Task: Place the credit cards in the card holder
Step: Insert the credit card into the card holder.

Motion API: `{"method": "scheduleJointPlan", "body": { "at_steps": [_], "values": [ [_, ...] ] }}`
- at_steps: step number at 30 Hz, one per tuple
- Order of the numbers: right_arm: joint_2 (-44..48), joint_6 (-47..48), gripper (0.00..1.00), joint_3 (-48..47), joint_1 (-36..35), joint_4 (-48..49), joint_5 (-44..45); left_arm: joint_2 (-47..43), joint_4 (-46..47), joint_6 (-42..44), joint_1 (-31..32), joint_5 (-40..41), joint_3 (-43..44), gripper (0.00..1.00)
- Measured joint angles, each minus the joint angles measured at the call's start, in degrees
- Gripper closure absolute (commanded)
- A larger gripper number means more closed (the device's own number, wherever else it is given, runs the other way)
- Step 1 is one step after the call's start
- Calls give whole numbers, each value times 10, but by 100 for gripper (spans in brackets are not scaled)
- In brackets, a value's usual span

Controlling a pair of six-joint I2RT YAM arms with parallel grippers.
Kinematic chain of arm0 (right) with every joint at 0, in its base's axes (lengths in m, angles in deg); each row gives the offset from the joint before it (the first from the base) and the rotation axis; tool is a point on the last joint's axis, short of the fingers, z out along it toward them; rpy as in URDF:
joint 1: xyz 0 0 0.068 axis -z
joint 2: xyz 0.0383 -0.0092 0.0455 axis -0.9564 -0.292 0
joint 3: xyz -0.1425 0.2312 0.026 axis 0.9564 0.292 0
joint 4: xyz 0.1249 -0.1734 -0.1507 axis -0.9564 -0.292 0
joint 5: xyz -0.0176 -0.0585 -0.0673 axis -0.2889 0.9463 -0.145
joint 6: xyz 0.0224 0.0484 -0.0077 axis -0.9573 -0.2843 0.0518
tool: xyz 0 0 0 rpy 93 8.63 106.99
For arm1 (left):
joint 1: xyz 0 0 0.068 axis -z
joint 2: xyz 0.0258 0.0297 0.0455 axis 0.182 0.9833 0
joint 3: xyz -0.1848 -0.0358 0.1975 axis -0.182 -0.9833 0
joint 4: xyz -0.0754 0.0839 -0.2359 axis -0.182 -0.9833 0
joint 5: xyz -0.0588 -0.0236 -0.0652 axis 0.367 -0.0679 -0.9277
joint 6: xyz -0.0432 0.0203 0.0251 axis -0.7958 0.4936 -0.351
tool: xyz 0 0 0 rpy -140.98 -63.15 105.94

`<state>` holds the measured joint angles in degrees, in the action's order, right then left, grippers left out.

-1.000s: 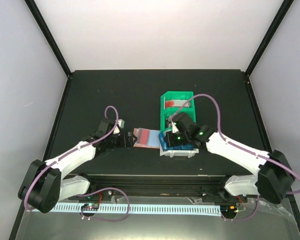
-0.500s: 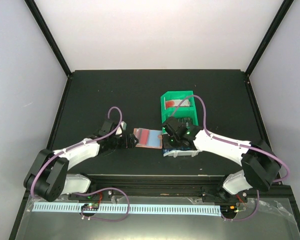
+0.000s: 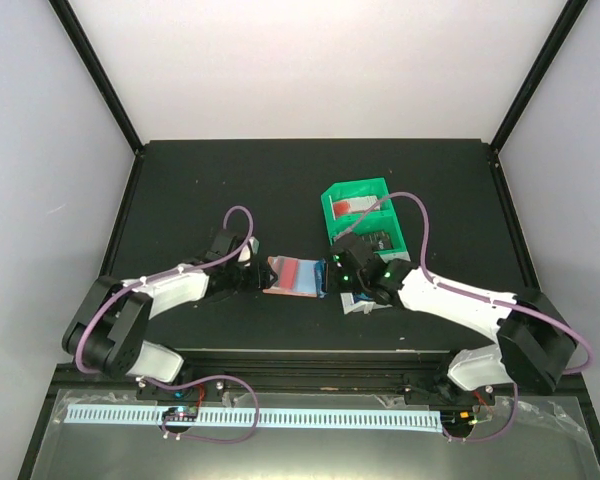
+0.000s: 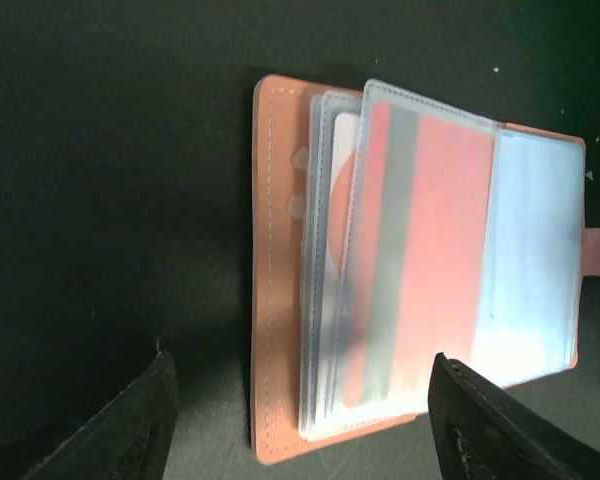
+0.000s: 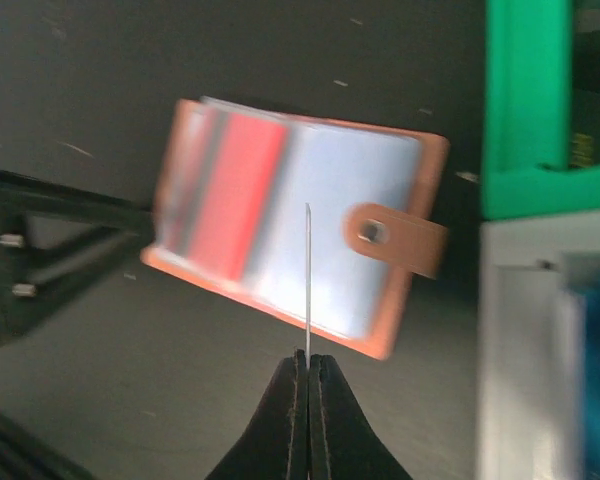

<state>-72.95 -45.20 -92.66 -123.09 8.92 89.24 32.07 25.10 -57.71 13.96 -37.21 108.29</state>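
The salmon-orange card holder (image 3: 292,276) lies open on the black table, its clear sleeves fanned out (image 4: 280,300) and its snap tab pointing right (image 5: 400,240). A red credit card (image 4: 420,250) sits in the top sleeve. My left gripper (image 3: 252,280) is at the holder's left end, open, its fingers either side of that end without touching it (image 4: 302,365). My right gripper (image 3: 332,270) is shut on a thin blue credit card seen edge-on (image 5: 307,280), held over the holder's right half; the jaws (image 5: 307,358) are pressed together on it.
A green-and-white compartment tray (image 3: 360,192) stands just right of the holder, behind my right arm. It holds a red card (image 3: 350,205) and a dark card (image 3: 380,240); a blue one shows in its white part (image 5: 595,400). Black frame rails border the table.
My right gripper has carried the blue card left from the tray to the holder's right edge. My left gripper has slid right up to the holder and its jaws have narrowed somewhat.
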Motion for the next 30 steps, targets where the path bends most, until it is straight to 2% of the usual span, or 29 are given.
{"method": "scheduleJointPlan", "body": {
  "at_steps": [4,9,15,21,24,28,30],
  "values": [
    [-17,-51,99,17,0,110,-30,27,-2,0,0,9,22,37],
    [-78,-126,99,23,0,207,-39,48,-11,0,0,26,44,37],
    [-113,-196,99,50,0,267,-38,70,-39,1,8,58,76,37],
    [-128,-226,99,64,4,306,-39,85,-64,2,33,104,97,39],
    [-139,-233,99,69,7,327,-44,94,-71,2,43,125,107,45],
    [-154,-239,99,75,12,348,-54,107,-78,2,55,153,117,66],
    [-161,-241,99,75,15,357,-57,112,-75,-2,57,155,119,70]
  ]
}}
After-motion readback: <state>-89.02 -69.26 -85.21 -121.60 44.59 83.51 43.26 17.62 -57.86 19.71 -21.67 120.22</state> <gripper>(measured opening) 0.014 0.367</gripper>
